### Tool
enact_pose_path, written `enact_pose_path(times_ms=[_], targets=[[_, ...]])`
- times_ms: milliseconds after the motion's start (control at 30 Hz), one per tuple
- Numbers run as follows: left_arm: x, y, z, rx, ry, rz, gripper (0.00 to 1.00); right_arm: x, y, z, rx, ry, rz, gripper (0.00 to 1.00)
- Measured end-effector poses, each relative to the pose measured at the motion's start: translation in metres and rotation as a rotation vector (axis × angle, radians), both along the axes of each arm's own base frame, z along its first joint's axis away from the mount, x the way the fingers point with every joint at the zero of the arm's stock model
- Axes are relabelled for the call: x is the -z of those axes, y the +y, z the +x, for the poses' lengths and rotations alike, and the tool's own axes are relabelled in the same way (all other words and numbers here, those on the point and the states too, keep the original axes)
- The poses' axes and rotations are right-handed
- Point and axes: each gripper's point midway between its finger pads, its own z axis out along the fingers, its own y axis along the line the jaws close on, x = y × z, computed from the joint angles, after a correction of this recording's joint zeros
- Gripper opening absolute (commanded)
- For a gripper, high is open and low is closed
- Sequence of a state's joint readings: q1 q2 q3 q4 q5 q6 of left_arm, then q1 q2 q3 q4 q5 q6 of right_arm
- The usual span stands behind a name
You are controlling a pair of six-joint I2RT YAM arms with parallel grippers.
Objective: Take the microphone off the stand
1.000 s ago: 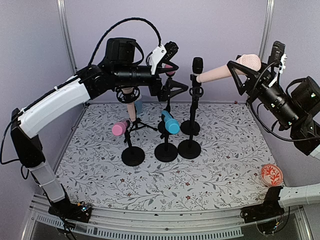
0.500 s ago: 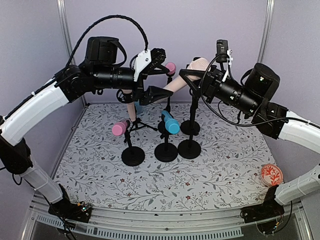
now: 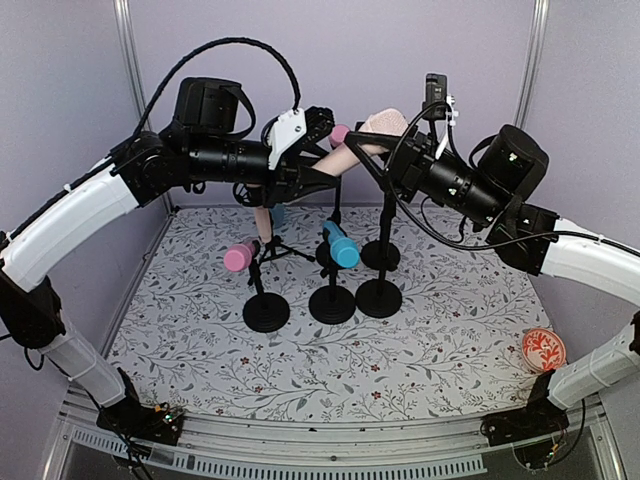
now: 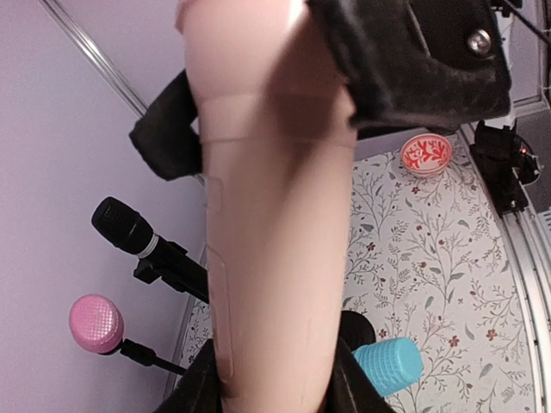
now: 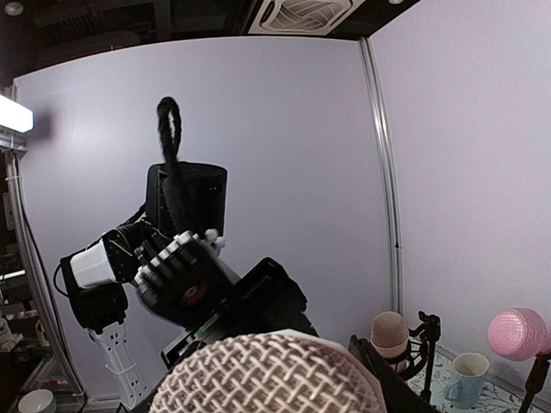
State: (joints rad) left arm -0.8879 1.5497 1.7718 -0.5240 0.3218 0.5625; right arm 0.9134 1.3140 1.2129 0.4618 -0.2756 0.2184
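While the peach microphone (image 4: 267, 215) hangs in the air, clear of the stands (image 3: 332, 303), it is the object of a handover between the two arms. In the top view it sits at twelve o'clock over the floral mat (image 3: 450, 340), its mesh head toward one o'clock and its handle sloping down toward seven.

The right gripper (image 3: 368, 150) is clamped on it near the head end and carries its weight. The left gripper (image 4: 284, 95) straddles the handle. In the left wrist view one dark finger lies beside the handle at five o'clock and the other sits at its edge at seven o'clock, but whether they press on it cannot be told.

Below, the stands cluster at the mat's centre, with a blue microphone (image 3: 342, 248) and a pink microphone (image 3: 240, 257) resting in their clips. A red patterned dish (image 3: 543, 350) lies at four o'clock near the mat's corner.

By the look of it, the removal itself is done and the step in hand is the pass from right to left. The next move calls for a firm left grip before the right jaws let go, then a withdrawal that keeps clear of the stands beneath.
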Motion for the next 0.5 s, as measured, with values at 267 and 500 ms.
enact_pose_path(times_ms=[267,500], targets=[[-0.001,0.003,0.002,-0.012,-0.028,0.011,0.00,-0.003,0.000,0.000,0.002,0.006,0.014,0.75],[-0.019,0.040,0.027,-0.135,-0.063,-0.001,0.00,-0.025,-0.028,0.004,0.119,-0.032,0.052,0.81]])
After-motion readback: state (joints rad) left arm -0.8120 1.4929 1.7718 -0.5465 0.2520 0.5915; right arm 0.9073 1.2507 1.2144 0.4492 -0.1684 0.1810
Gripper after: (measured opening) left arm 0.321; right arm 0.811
